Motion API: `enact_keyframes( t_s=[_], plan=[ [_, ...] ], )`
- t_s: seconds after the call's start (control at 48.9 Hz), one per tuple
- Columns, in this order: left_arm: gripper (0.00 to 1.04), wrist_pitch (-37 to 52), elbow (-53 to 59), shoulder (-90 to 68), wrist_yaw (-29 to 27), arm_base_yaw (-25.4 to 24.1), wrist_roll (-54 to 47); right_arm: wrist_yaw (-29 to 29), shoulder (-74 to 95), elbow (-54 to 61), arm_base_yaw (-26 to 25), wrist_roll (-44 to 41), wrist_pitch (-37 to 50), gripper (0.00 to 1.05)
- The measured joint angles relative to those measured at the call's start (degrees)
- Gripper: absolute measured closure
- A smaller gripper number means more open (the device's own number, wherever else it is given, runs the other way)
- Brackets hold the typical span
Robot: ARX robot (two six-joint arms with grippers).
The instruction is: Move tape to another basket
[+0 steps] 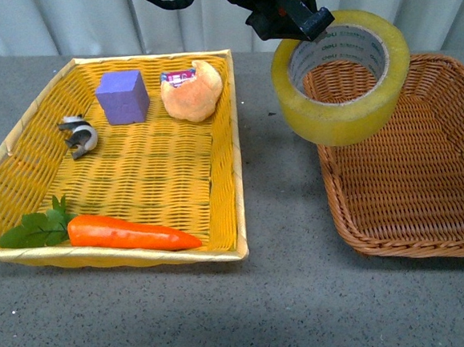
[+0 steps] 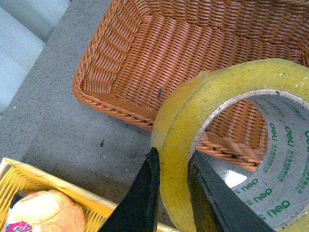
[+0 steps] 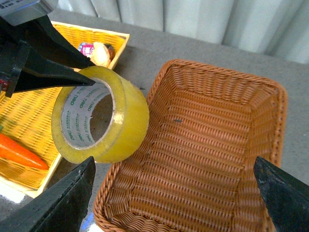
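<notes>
The tape (image 1: 342, 118) (image 2: 189, 118) (image 3: 129, 121) is up in the air, off every surface, sitting at about one o'clock in the front view, tilted so its printed grey-white core faces up and toward the robot. The left gripper (image 1: 314, 27) (image 2: 173, 160) (image 3: 91, 73) has it clamped by the wall of the roll, one black finger inside the core and the other on the yellow outside. From the front the roll hangs over the ten o'clock corner of the brown wicker basket (image 1: 356, 236) (image 2: 96, 72) (image 3: 218, 66), partly above the rim and partly above the grey table (image 1: 290, 297) beside it. That basket lies at three to four o'clock, and no object shows in the part of it that can be seen. The right gripper (image 3: 174, 162) hovers above the same basket with its fingers spread wide and nothing between them. Over at nine o'clock is the yellow basket (image 1: 233, 141), holding a purple cube (image 1: 121, 96), a bread roll (image 1: 193, 92), a small black-and-white clip (image 1: 79, 136) and, along its six o'clock edge, a carrot (image 1: 128, 232)
</notes>
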State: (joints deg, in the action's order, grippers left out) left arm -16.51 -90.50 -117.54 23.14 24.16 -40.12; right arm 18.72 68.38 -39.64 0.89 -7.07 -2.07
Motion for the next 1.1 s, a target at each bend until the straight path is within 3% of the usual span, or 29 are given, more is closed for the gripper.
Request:
enact_keyframes(
  t_s=[0.634, 0.879, 0.961, 1.104],
  plan=[
    [0.91, 0.0, 0.0, 0.0, 0.0, 0.0, -0.1, -3.7, 23.8, -16.1, 8.6, 3.5, -3.3, 0.09],
    [0.91, 0.0, 0.0, 0.0, 0.0, -0.1, -0.2, -4.8, 27.8, -17.5, 9.4, 4.5, -3.3, 0.09],
    [0.91, 0.0, 0.0, 0.0, 0.0, 0.0, -0.2, -4.9, 28.2, -17.6, 9.4, 4.9, -3.3, 0.17],
    [0.91, 0.0, 0.0, 0.0, 0.0, 0.0, -0.2, -4.8, 28.5, -17.6, 9.3, 5.7, -3.4, 0.42]
  ],
)
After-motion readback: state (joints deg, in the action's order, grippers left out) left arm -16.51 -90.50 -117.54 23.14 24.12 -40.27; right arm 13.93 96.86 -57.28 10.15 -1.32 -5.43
